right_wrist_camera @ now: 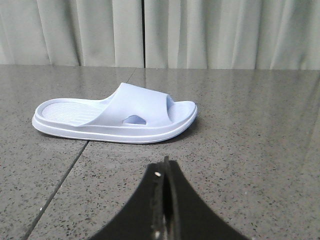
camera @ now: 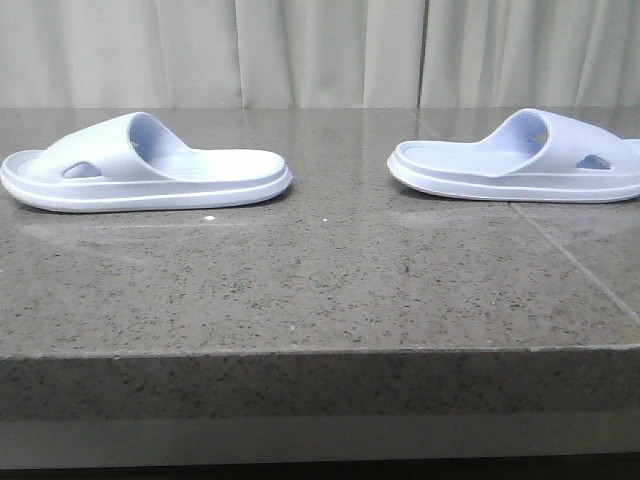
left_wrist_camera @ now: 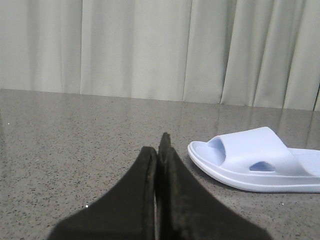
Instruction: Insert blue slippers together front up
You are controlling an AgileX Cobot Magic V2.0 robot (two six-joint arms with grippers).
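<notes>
Two pale lavender-blue slippers lie sole-down and well apart on the grey stone table. In the front view the left slipper [camera: 145, 165] has its heel toward the middle, and so does the right slipper [camera: 520, 160]. The left wrist view shows the left slipper [left_wrist_camera: 260, 160], toe end nearest, a short way beyond and to one side of my left gripper [left_wrist_camera: 159, 145]. That gripper is shut and empty. The right wrist view shows the right slipper [right_wrist_camera: 117, 117] side-on beyond my right gripper [right_wrist_camera: 165, 167], also shut and empty. Neither gripper shows in the front view.
The speckled grey stone table [camera: 320, 290] has a front edge close to the camera and a tile seam [camera: 570, 270] running under the right slipper. Pale curtains [camera: 320, 50] hang behind the table's far edge.
</notes>
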